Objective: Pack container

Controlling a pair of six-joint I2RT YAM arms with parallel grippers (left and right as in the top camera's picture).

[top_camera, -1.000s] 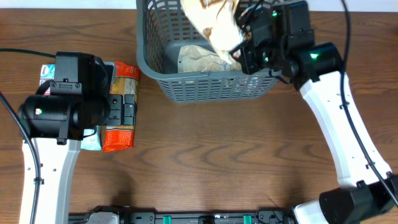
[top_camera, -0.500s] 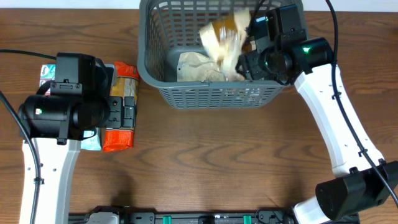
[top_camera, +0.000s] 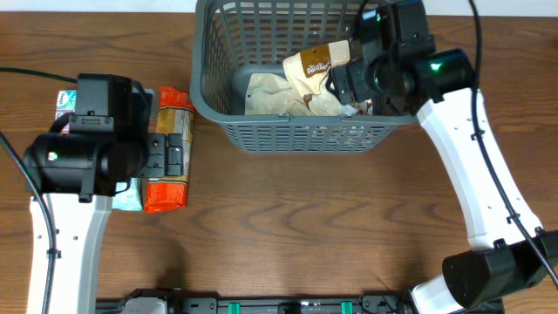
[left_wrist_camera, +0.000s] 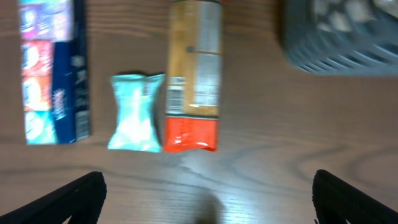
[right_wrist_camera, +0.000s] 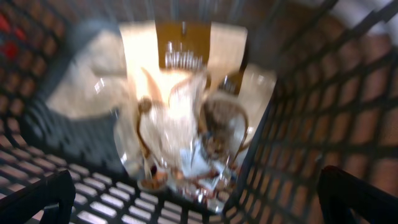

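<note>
The container [top_camera: 288,131], a dark grey lattice basket, stands at the table's far middle. Inside lie a cream packet [top_camera: 266,92] and a brown-and-cream snack bag [top_camera: 316,65]. My right gripper [top_camera: 346,85] hangs open over the basket's right side, with nothing between its fingers. The right wrist view, blurred, shows that bag [right_wrist_camera: 180,112] loose on the floor below the open right gripper [right_wrist_camera: 199,199], beside the lattice wall [right_wrist_camera: 323,99]. My left gripper [left_wrist_camera: 208,199] is open above bare wood, just short of an orange packet [left_wrist_camera: 193,81] and a teal packet [left_wrist_camera: 135,112].
A blue box [left_wrist_camera: 53,74] lies left of the teal packet. In the overhead view the left arm covers part of the orange packet [top_camera: 170,179], the teal packet [top_camera: 129,199] and the blue box [top_camera: 63,100]. The basket's corner [left_wrist_camera: 348,37] shows at the left wrist view's upper right.
My right gripper has opened and let go of the brown-and-cream bag, which has dropped into the basket. The basket has shifted slightly. The left arm has moved slightly left.
</note>
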